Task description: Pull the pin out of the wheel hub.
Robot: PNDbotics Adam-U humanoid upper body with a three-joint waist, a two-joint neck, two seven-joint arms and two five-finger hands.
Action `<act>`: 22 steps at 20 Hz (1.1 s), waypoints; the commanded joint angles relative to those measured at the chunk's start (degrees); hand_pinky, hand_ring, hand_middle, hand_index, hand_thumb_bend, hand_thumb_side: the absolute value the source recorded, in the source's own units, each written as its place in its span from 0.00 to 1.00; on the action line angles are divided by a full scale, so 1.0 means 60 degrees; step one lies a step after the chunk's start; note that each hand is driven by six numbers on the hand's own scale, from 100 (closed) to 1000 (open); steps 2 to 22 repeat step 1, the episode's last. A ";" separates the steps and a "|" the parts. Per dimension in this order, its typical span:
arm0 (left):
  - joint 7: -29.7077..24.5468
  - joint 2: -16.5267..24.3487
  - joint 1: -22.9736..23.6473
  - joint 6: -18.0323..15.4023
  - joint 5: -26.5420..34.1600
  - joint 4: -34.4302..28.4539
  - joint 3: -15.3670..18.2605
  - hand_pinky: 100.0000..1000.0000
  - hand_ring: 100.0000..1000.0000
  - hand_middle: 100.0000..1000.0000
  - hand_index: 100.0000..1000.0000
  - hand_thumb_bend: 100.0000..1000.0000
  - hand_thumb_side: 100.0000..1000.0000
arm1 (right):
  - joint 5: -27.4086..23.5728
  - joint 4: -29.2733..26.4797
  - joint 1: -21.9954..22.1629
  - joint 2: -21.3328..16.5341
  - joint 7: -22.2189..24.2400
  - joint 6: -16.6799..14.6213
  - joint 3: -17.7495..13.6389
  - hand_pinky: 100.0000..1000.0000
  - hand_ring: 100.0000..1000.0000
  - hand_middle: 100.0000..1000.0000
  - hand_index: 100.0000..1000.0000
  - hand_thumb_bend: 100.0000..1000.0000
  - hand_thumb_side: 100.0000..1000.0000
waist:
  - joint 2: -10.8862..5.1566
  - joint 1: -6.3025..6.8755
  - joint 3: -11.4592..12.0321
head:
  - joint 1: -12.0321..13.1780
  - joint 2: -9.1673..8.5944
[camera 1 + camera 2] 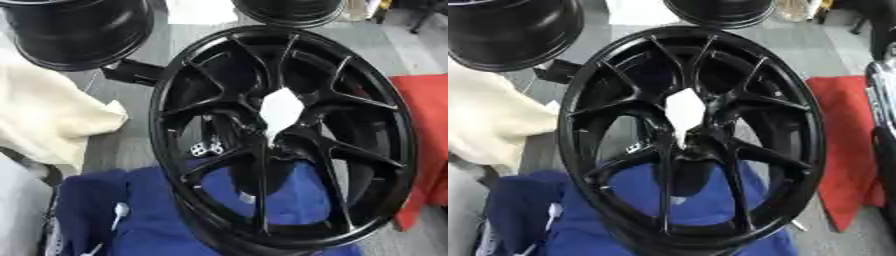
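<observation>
A large black multi-spoke wheel [282, 137] stands tilted on a blue cloth [131, 220], filling the middle of both views. At its hub a white angular shape [280, 111] shows in the centre opening; I cannot tell whether it is the pin or something seen through the hole. Behind the lower left spokes sits a small silver piece [206, 148]. Neither hand shows in either view. A black and silver part [883, 105] runs along the right edge of the right eye view.
Two more black wheels [79, 32] [289, 11] stand at the back. A cream cloth [48, 115] lies at the left and a red cloth [846, 150] at the right. A black bracket [131, 72] lies beside the wheel's upper left rim.
</observation>
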 commanded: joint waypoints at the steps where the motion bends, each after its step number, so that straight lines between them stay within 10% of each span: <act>1: 0.0305 -0.0413 0.0123 -0.0017 0.0072 -0.0602 0.0202 0.65 0.65 0.57 0.67 0.00 0.65 | 0.0022 -0.0211 -0.0170 -0.0104 -0.0023 -0.0011 -0.0065 0.64 0.53 0.52 0.67 0.00 0.70 | -0.0218 -0.0001 -0.0004 | 0.0041 0.0042; 22: 0.0305 -0.0413 0.0123 -0.0017 0.0072 -0.0602 0.0202 0.65 0.65 0.57 0.67 0.00 0.65 | 0.0022 -0.0211 -0.0170 -0.0104 -0.0023 -0.0011 -0.0065 0.64 0.53 0.52 0.67 0.00 0.70 | -0.0218 -0.0001 -0.0004 | 0.0041 0.0042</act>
